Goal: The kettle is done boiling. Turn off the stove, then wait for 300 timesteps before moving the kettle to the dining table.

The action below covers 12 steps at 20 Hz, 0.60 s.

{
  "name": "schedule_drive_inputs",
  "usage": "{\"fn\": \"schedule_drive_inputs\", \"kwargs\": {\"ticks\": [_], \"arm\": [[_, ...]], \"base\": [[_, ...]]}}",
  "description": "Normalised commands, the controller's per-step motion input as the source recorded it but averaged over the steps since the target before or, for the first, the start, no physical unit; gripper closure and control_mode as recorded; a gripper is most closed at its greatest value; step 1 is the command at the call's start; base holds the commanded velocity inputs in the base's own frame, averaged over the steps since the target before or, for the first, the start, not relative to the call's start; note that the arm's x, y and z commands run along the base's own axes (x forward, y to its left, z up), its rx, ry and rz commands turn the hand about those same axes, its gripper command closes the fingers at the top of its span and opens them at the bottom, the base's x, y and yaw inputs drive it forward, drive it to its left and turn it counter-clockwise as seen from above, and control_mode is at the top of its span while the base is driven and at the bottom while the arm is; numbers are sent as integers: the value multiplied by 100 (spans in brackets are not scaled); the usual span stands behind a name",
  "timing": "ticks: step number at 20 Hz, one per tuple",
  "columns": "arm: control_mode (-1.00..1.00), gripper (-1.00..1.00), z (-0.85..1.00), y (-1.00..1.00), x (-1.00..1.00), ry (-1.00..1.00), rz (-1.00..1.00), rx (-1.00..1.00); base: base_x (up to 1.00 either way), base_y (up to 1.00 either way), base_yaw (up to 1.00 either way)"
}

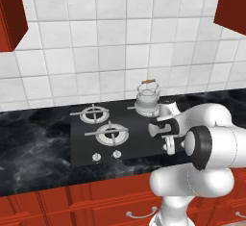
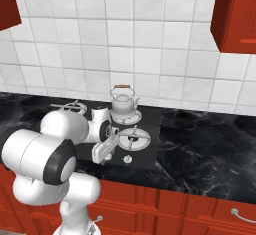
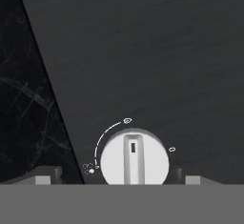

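The silvery kettle (image 1: 147,100) (image 2: 123,104) with its orange-brown handle stands on the back right burner of the black stove (image 1: 81,143) (image 2: 150,124). My gripper (image 2: 100,156) (image 3: 119,175) hangs low over the stove's front edge, well in front of the kettle. In the hand view a white knob (image 3: 135,158) lies between my two fingertips (image 3: 47,173), and its ridge runs straight up the picture. The jaws are open, with a gap on each side of the knob. The dining table is out of view.
Other white knobs (image 1: 96,157) (image 2: 128,159) line the stove's front edge. Black marble counter (image 1: 33,148) (image 2: 210,149) runs on both sides. A white tiled wall stands behind it. Red cabinets (image 2: 235,14) hang above and a hood sits over the stove.
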Motion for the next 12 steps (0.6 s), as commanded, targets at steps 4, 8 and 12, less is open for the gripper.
{"fn": "schedule_drive_inputs", "kwargs": {"ticks": [4, 8, 12], "arm": [[-100, 100, -8, 1, 1, 0, 0, 0], [-100, 100, -7, 5, 1, -3, 0, 0], [-100, 100, -4, 6, 0, -5, 0, 0]], "base": [[0, 0, 0], [0, 0, 0], [0, 0, 0]]}}
